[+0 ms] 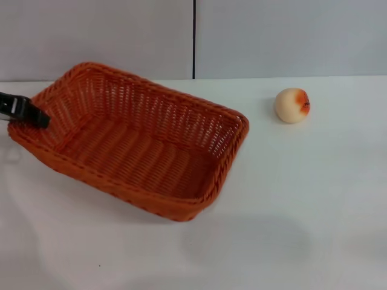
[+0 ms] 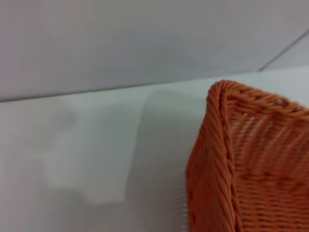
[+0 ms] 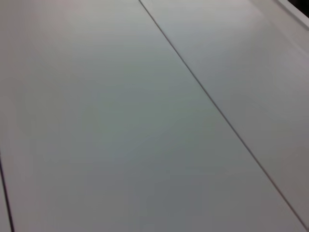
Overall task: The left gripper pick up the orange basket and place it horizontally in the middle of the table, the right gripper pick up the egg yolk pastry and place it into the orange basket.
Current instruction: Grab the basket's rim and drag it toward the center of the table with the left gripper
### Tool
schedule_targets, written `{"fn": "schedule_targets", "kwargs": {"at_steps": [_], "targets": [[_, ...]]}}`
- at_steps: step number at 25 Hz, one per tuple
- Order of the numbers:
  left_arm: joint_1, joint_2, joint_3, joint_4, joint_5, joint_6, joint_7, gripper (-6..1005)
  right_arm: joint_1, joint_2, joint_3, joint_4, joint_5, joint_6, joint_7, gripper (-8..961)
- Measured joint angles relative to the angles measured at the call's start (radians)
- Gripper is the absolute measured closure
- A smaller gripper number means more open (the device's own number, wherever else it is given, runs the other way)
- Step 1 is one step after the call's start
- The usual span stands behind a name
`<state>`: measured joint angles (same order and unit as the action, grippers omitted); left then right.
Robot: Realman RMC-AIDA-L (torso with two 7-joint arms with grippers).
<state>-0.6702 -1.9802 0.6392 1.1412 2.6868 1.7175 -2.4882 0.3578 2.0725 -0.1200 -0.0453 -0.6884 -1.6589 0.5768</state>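
The orange basket (image 1: 139, 145) lies diagonally on the white table (image 1: 290, 229), left of centre, with nothing inside it. My left gripper (image 1: 37, 116) reaches in from the far left edge and is shut on the rim of the basket's left short side. One basket corner (image 2: 227, 159) is at the right of the left wrist view, where no fingers show. The egg yolk pastry (image 1: 292, 105), a cream ball with an orange-red patch, sits on the table at the back right, well apart from the basket. My right gripper is out of view; the right wrist view holds only plain grey panels.
A grey wall (image 1: 121, 36) with a dark vertical seam (image 1: 194, 36) stands behind the table. White tabletop stretches in front of and to the right of the basket.
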Motion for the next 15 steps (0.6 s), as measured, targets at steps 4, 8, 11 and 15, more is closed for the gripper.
{"fn": "schedule_targets", "kwargs": {"at_steps": [4, 8, 11, 15], "targets": [[0.017, -0.006, -0.112, 0.031, -0.032, 0.066, -0.027, 812, 0.001, -0.001, 0.003, -0.004, 0.001, 0.019, 0.000, 321], [0.056, -0.022, -0.143, 0.073, -0.091, 0.091, -0.057, 812, 0.005, -0.002, 0.003, -0.014, 0.002, 0.048, 0.000, 321], [0.115, -0.056, -0.143, 0.108, -0.165, 0.092, -0.091, 812, 0.010, -0.003, -0.003, -0.024, 0.000, 0.074, 0.000, 321], [0.150, -0.078, -0.143, 0.127, -0.179, 0.078, -0.099, 812, 0.016, -0.003, -0.004, -0.026, -0.002, 0.085, 0.000, 321]]}}
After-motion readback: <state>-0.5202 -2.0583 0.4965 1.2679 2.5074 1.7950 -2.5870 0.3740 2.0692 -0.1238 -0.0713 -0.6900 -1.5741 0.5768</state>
